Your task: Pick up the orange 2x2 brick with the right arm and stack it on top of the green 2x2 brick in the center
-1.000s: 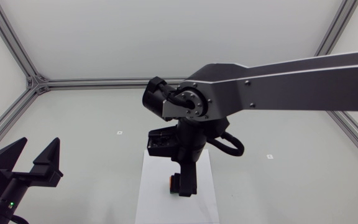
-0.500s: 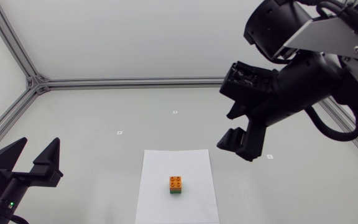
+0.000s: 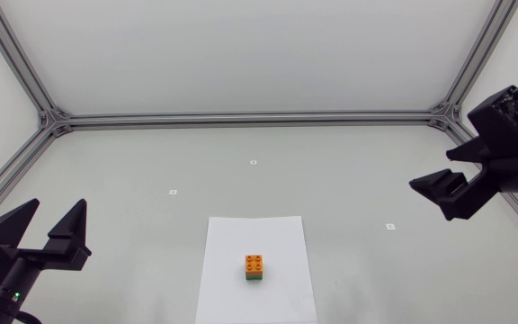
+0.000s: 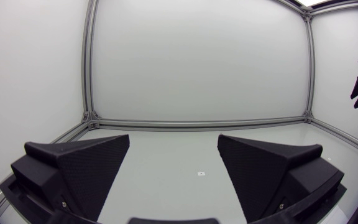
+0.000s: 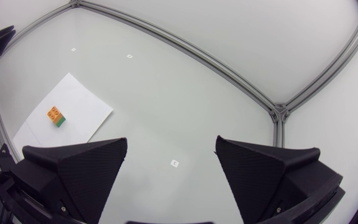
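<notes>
While the orange 2x2 brick (image 3: 254, 263) sits squarely on top of the green 2x2 brick (image 3: 254, 277), the pair stands on a white sheet of paper (image 3: 281, 236) in the middle of the table (image 3: 349, 180), touched by neither arm. The right gripper (image 3: 433, 171) hangs over the table's right side, well apart from the stack, its two wedge fingers spread wide with nothing between them. The left gripper (image 3: 57, 209) rests at the left side, its fingers likewise parted and empty. From the right wrist view, the stack lies well ahead of the fingers and off to one side. Small square markers (image 3: 253, 163) dot the table around the sheet
</notes>
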